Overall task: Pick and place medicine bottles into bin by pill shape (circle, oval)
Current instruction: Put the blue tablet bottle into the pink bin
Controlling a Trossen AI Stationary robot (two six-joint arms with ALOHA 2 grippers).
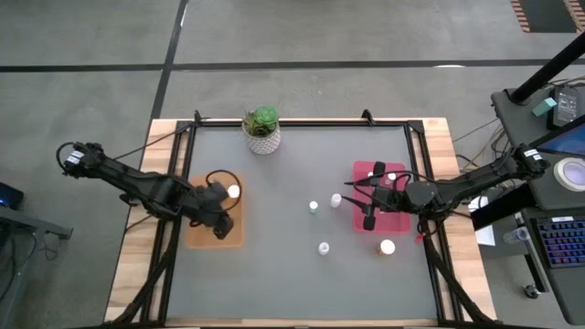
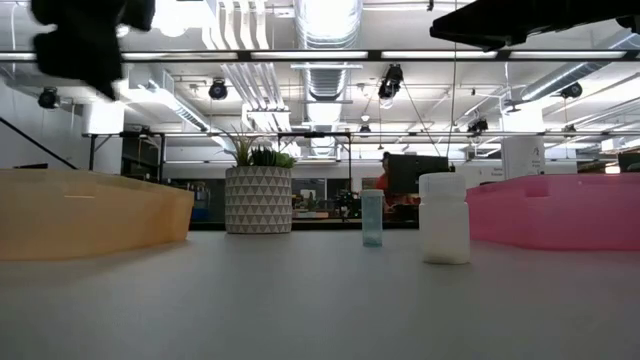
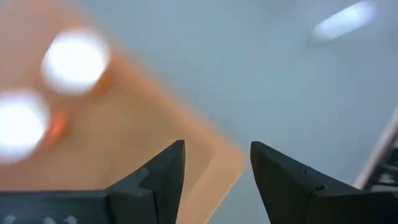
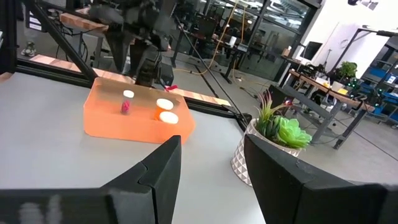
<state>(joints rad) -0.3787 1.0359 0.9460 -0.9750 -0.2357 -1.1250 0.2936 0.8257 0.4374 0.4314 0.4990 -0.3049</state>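
Medicine bottles [image 1: 324,248] stand loose on the grey counter [image 1: 292,274]; others sit blurred in the orange bin [image 3: 124,137]. The left gripper [image 3: 216,171] hovers over that bin, fingers apart, empty. The right gripper [image 4: 208,165], likewise parted and empty, hangs over the pink bin [image 1: 358,219].

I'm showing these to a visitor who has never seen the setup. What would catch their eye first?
Two coloured bins: an orange bin under the left hand, open above it, and a pink bin under the open right hand. Between them, loose medicine bottles dot the grey table, with a potted plant at the far edge.
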